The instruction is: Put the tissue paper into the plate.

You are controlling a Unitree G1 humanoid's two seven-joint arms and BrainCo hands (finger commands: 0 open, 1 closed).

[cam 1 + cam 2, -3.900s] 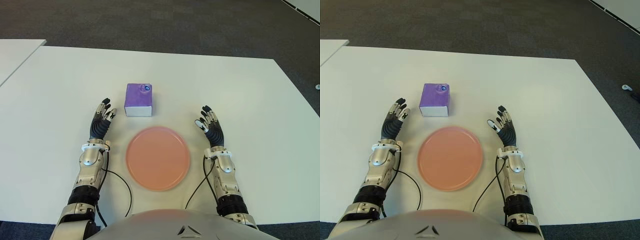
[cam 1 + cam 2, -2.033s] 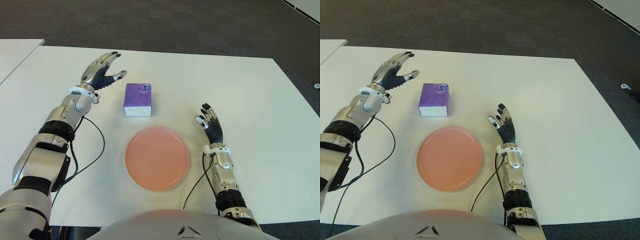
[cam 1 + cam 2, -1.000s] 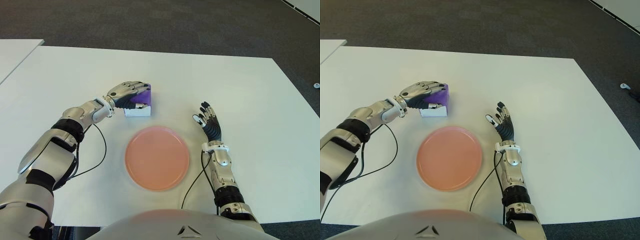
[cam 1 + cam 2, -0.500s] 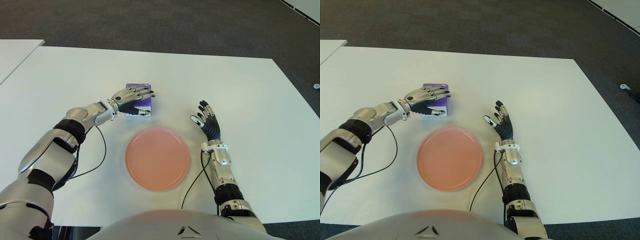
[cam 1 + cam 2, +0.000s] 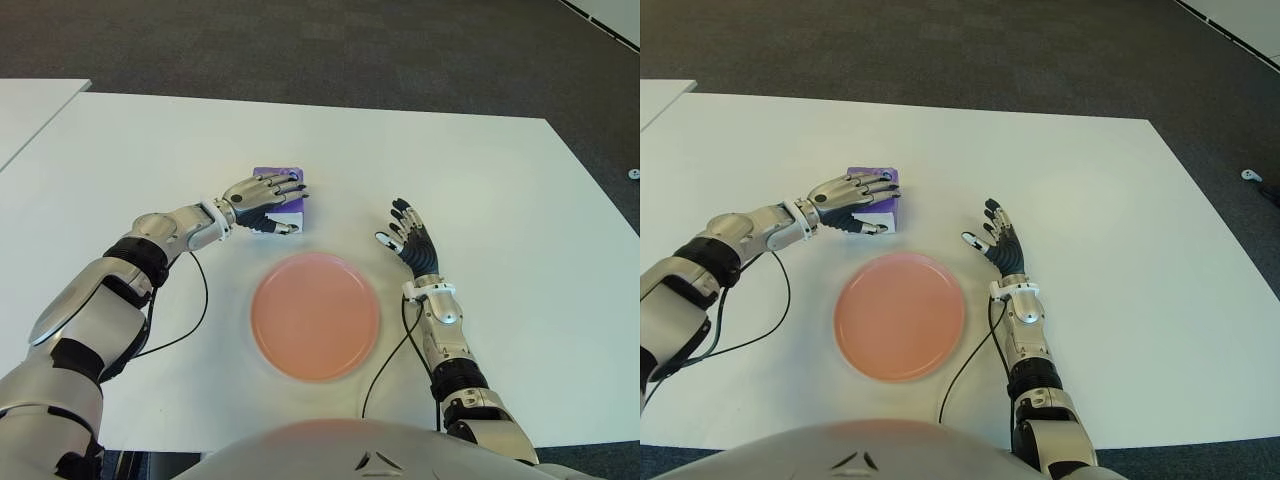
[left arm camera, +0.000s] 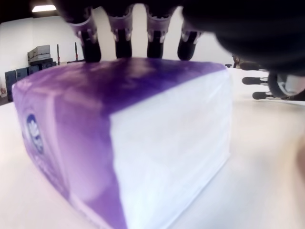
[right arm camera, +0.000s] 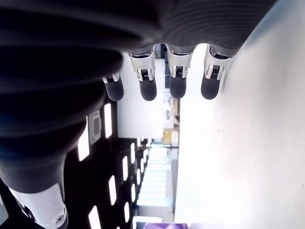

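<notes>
The tissue pack (image 5: 283, 177) is a small purple block with white sides (image 6: 162, 143), lying on the white table (image 5: 480, 170) just beyond the plate. The round orange plate (image 5: 315, 316) sits empty in front of me. My left hand (image 5: 288, 208) reaches in from the left and covers the pack. Its four fingers (image 6: 119, 38) lie across the purple top and the thumb is held clear of the near white side. The pack still touches the table. My right hand (image 5: 408, 240) shows to the right of the plate, fingers (image 7: 162, 86) straight and spread, holding nothing.
A second white table (image 5: 30, 110) adjoins at the far left. Dark carpet (image 5: 350, 50) lies beyond the far edge. Black cables (image 5: 195, 300) trail from both wrists across the table near the plate.
My left hand swung from beside the plate out to the pack and settled over it. In the last half second its fingers stayed on the pack. The right hand edged slightly forward.
</notes>
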